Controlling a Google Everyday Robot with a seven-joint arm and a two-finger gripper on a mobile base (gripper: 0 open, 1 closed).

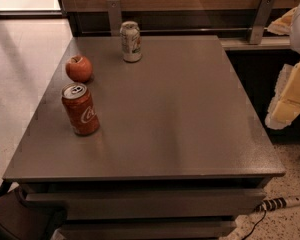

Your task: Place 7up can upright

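The 7up can [130, 41], pale whitish-silver with faint label marks and a silver top, stands upright on the grey table [180, 114] near its far edge, left of centre. Nothing touches it. My gripper [289, 100] shows as a pale white-and-yellow shape at the right edge of the view. It hangs beyond the table's right side, far from the can, and holds nothing that I can see.
A red Coca-Cola can [80, 109] stands upright at the table's front left. A red apple [78, 68] lies behind it. A dark wall with metal brackets runs behind the table. A power strip [281, 202] lies on the floor at the lower right.
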